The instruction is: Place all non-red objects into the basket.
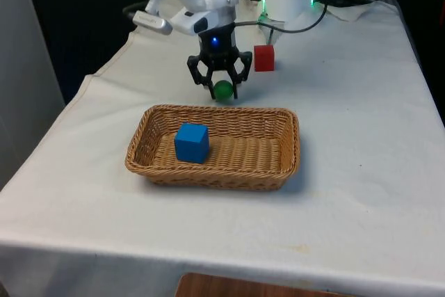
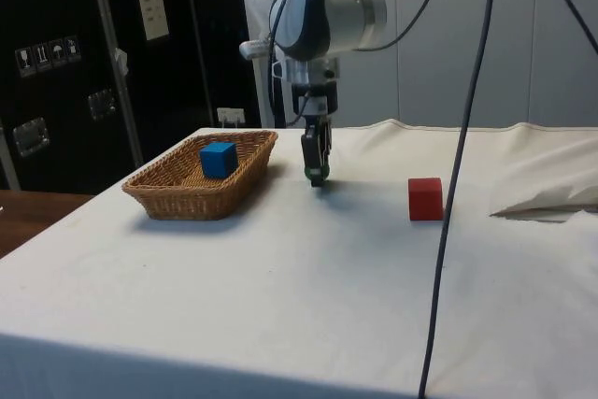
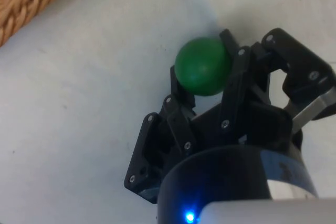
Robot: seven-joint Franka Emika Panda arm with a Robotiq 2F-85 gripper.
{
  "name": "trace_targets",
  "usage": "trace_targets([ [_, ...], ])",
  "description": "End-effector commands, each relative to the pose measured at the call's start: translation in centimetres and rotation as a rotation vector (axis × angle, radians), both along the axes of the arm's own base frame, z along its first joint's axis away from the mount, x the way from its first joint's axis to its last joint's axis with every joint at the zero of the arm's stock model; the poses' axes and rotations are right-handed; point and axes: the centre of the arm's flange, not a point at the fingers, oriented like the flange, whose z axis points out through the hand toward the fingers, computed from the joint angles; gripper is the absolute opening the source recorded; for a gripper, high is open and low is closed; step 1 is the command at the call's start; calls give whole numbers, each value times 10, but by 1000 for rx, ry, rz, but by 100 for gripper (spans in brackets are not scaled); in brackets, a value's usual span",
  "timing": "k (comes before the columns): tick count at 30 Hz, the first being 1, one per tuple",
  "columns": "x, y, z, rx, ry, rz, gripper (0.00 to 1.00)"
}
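White cloth (image 1: 361, 172) covers the table where I work. My claw (image 1: 222, 90) is closed on the green ball (image 1: 223, 90), just above the cloth and just behind the basket (image 1: 285, 165). A blue cube (image 1: 192, 142) lies inside the basket. The red cube (image 1: 263, 58) stands on the cloth near my claw, apart from it. I can read no writing on these things.
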Motion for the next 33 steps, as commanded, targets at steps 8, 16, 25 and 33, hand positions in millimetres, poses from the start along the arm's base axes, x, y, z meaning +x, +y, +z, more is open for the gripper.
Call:
trace_targets([
  [8, -2, -2, 30, 11, -9, -1, 0],
  [16, -1, -3, 57, 28, -24, 3, 0],
  [25, 0, -3, 84, 48, -39, 7, 0],
  [33, 2, 3, 109, 60, -53, 14, 0],
])
